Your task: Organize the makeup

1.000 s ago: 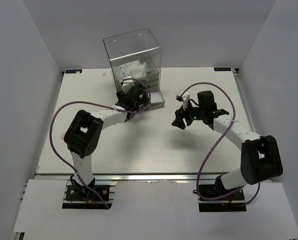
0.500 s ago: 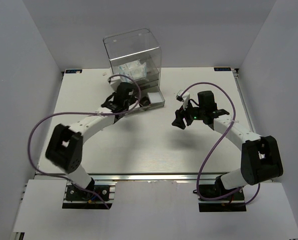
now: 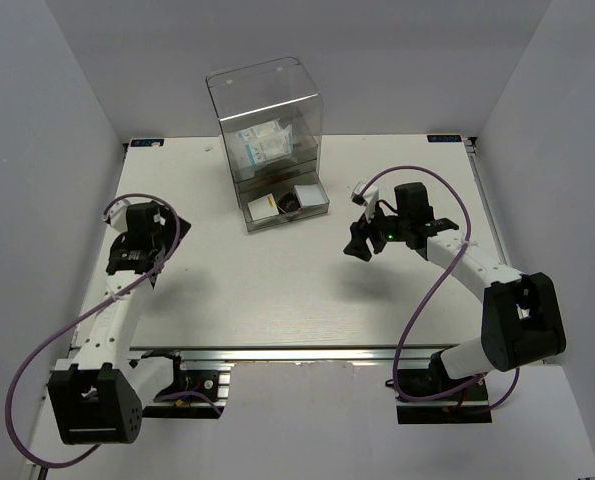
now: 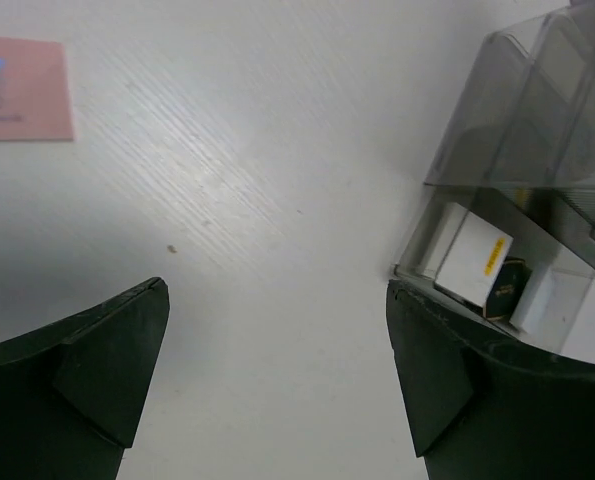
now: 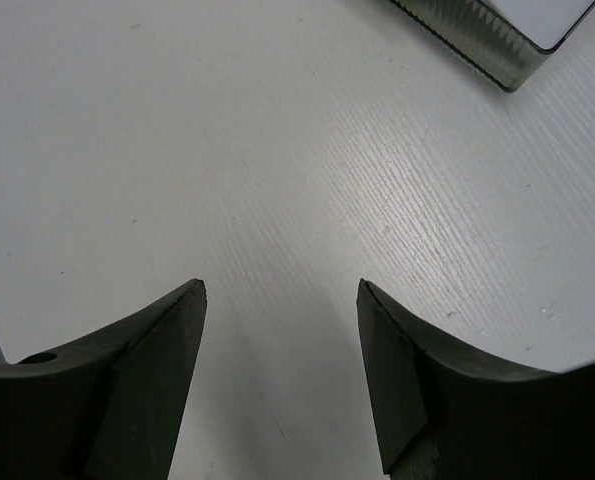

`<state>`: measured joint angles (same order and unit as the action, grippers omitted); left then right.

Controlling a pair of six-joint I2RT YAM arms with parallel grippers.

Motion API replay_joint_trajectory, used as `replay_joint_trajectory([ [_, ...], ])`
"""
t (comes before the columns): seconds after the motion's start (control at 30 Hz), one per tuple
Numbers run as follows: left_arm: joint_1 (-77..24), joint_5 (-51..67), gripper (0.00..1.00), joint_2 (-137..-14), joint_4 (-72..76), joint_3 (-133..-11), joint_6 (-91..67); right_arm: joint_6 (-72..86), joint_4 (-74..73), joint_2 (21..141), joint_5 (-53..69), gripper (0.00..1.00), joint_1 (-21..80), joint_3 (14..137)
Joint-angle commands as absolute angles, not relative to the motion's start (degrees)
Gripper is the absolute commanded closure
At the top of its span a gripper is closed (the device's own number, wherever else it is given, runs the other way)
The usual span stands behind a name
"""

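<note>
**Desk:** Setting?

**Photog:** White, fine-grained worktop (image 3: 277,290), plain grey walls (image 3: 67,90) on three sides. Aluminium rail (image 3: 277,352) along near edge. Purple cables (image 3: 427,290) loop off both arms.

**Desk:** Where's the makeup?

**Photog:** Rear ctr. Packets (image 3: 260,143) w/ blue print sit in upper part of clear acrylic box (image 3: 267,95). Dark compact (image 3: 289,204) lies in bottom drawer (image 3: 317,212), which is pulled out toward the arms, beside a white box w/ yellow label (image 4: 472,262).

**Desk:** Tools?

**Photog:** Left tool (image 4: 275,288) hangs over bare worktop near left edge, fingers spread wide, nothing btwn them; pink card (image 4: 17,88) lies nearby. Right tool (image 5: 280,285) hovers right of ctr, well apart from drawer, fingers parted, also empty.
</note>
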<state>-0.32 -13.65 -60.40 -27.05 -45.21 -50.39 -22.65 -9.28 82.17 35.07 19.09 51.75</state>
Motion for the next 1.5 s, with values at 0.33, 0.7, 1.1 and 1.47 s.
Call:
replay_joint_trajectory([
  [0.33, 17.7, -1.0, 0.02, -64.3, -36.2, -41.1, -36.9, -23.2, -11.1, 81.7, 36.3, 0.32, 18.9, 54.2],
  [0.7, 25.0, 6.2, 0.02, -69.7, -34.0, -41.0, -33.2, -22.9, -10.3, 82.4, 36.1, 0.32, 18.9, 54.1],
  [1.1, 28.9, 6.8, 0.02, -77.3, -32.6, -43.5, -29.3, -22.2, -9.0, 83.0, 36.5, 0.32, 18.9, 52.9],
  [1.47, 30.1, -1.6, 0.02, -87.1, -33.0, -50.3, -22.6, -22.2, -8.9, 83.7, 36.6, 0.32, 18.9, 53.3],
])
